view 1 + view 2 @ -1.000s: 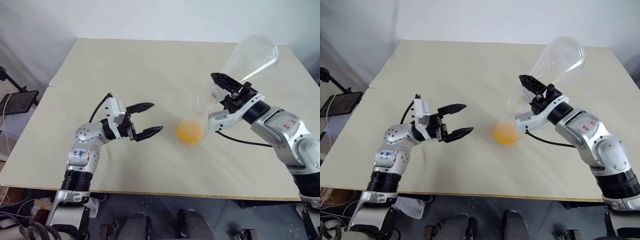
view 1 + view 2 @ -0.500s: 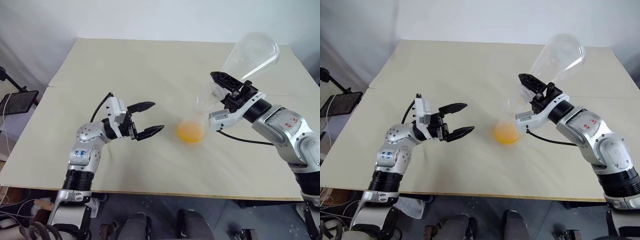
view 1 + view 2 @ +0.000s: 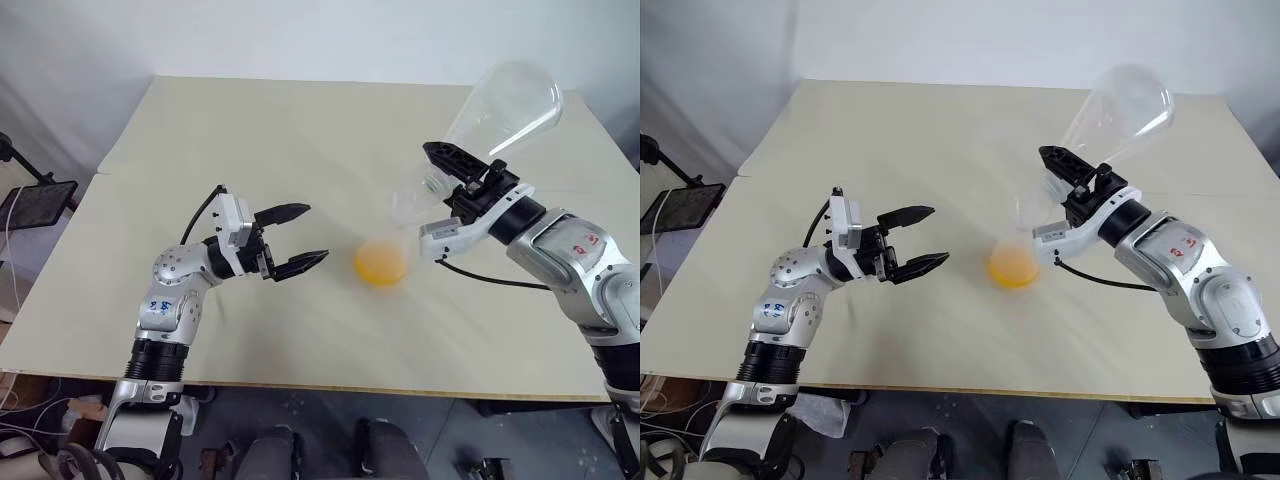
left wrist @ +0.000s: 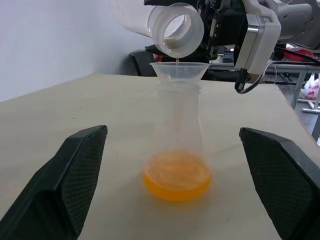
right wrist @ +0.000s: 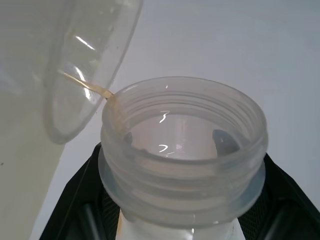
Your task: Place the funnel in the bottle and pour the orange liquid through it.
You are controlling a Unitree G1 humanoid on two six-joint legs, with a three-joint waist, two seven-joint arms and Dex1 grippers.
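The bottle (image 3: 385, 245) stands upright mid-table with the orange liquid (image 4: 177, 176) pooled in its rounded base. The clear funnel (image 4: 179, 70) sits in its neck. My right gripper (image 3: 437, 177) is shut on the neck of a big clear conical flask (image 3: 505, 105), tipped base-up. The flask's threaded mouth (image 4: 176, 30) hangs just above the funnel rim, with a thin orange drip at its lip. The black fingers (image 5: 75, 200) clamp the flask's neck (image 5: 182, 150). My left gripper (image 3: 300, 238) is open, level with the bottle and a short way to its left, holding nothing.
The pale table (image 3: 300, 130) stretches bare behind and around the bottle. Its near edge (image 3: 300, 383) runs just below both arms. A dark stand (image 3: 35, 205) sits off the table's left side.
The faint orange streak in the funnel a second ago has drained into the bottle. Neither arm has visibly moved.
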